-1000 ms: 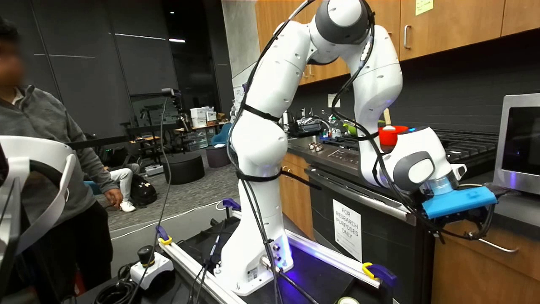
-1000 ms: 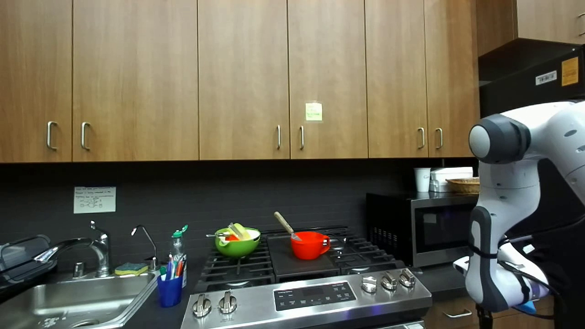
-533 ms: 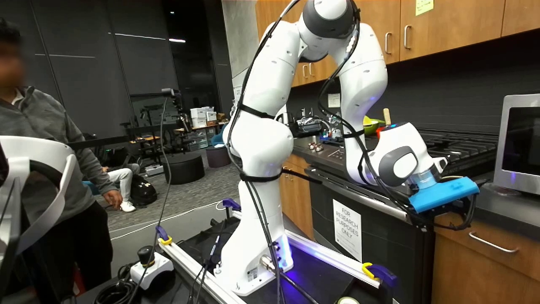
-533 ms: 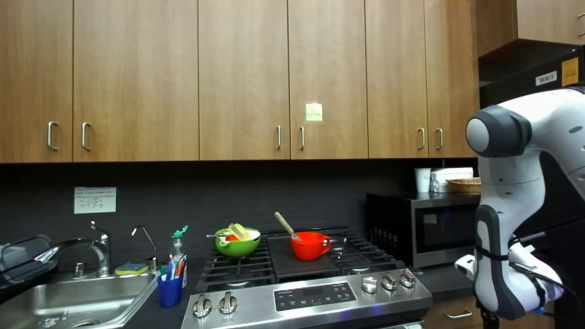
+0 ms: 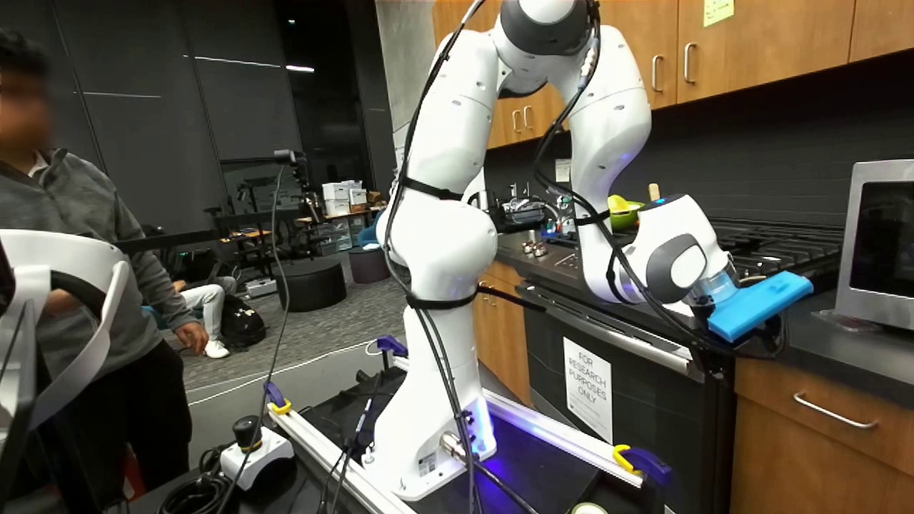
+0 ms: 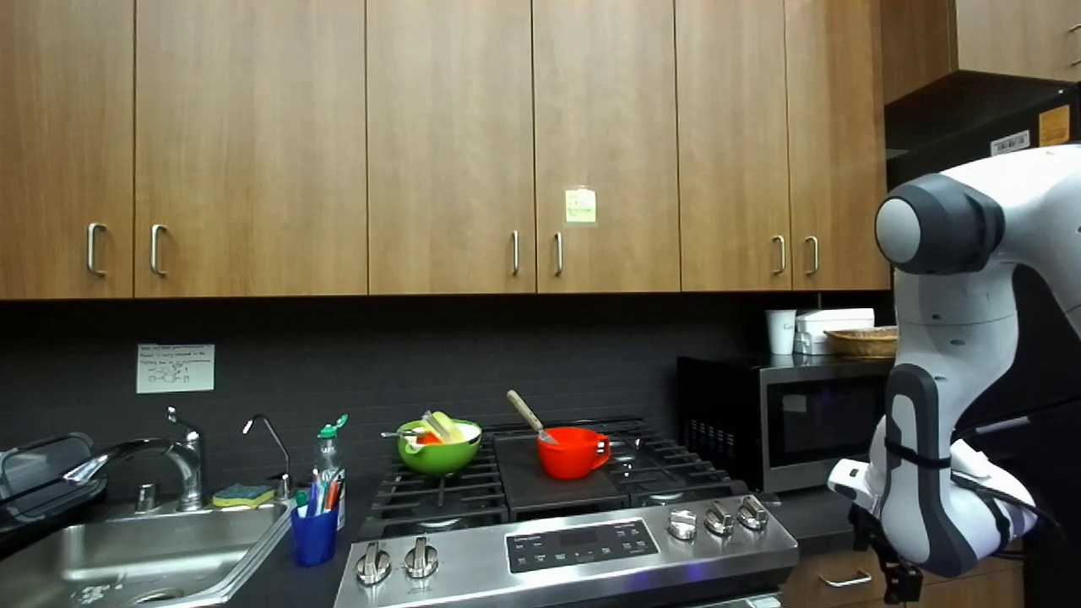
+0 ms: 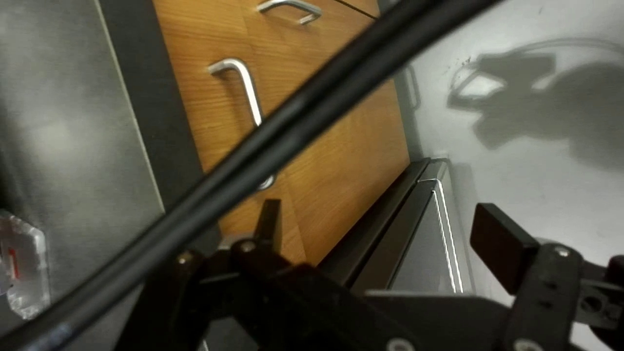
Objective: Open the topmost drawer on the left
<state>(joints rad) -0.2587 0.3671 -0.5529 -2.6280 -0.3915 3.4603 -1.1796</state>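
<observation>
The topmost drawer [image 5: 778, 389] is a wide, shallow brown wooden front under the dark counter, right of the oven, and looks shut. Its slim silver bar handle [image 5: 834, 411] shows whole there. The drawer [image 6: 811, 567] also shows low in an exterior view, left of the gripper [image 6: 900, 583]. In the wrist view the drawer front [image 7: 204, 105] and its handle [image 7: 249, 92] lie at upper left, the handle partly behind a black cable. My gripper [image 7: 386, 236] is open with nothing between its fingers. In an exterior view a blue piece on the wrist [image 5: 760, 307] hides most of it.
The oven [image 5: 643, 400] stands beside the drawer, under the gripper. The counter edge [image 5: 842, 364] runs above the drawer, with a microwave [image 5: 882, 243] on it. A second silver handle [image 7: 290, 7] shows in the wrist view. A person [image 5: 86, 285] stands at far left.
My gripper has moved back from in front of the drawer handle toward the oven, rising slightly and tilting. The handle, partly covered before, now shows whole. The drawer has not moved.
</observation>
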